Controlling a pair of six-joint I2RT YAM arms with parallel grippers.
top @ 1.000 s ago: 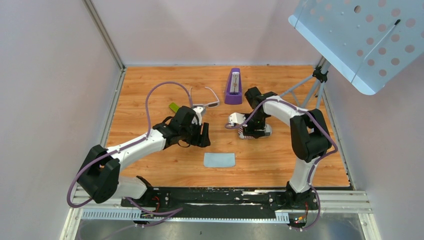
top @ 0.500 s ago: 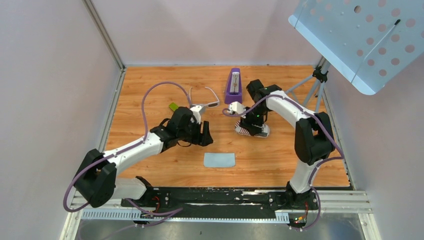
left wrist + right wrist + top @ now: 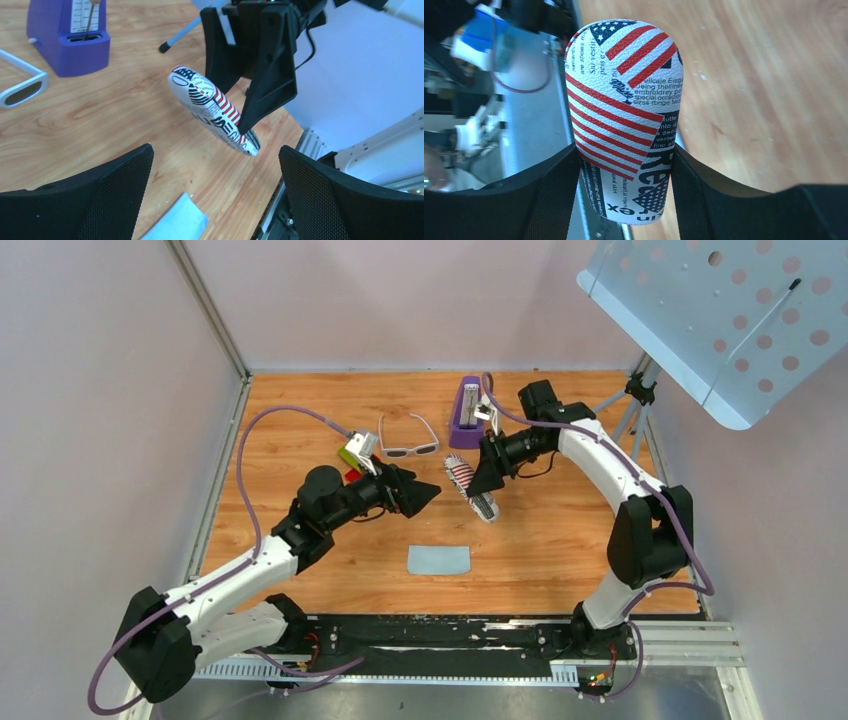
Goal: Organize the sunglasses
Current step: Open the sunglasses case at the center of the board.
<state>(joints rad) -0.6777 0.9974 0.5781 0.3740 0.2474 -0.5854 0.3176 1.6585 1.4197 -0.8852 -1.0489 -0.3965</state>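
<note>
The sunglasses (image 3: 408, 445), white-framed with dark lenses and arms unfolded, lie on the wood behind my left gripper; one lens corner (image 3: 21, 90) shows in the left wrist view. My left gripper (image 3: 425, 495) (image 3: 215, 185) is open and holds nothing, pointing right at the stars-and-stripes case (image 3: 488, 508) (image 3: 215, 110). My right gripper (image 3: 472, 483) (image 3: 624, 190) is shut on that case (image 3: 624, 100) around its middle. The case is tilted, with its lower end well above the table.
A purple metronome (image 3: 466, 410) (image 3: 70, 35) stands behind the case. A light blue cloth (image 3: 438, 560) (image 3: 175, 222) lies flat near the front. A music stand (image 3: 720, 310) overhangs the back right, its tripod legs (image 3: 625, 415) on the table.
My left gripper has opened wide and swung round to point right. My right arm has drawn back and raised the case off the wood, tilting it. The sunglasses have stayed put.
</note>
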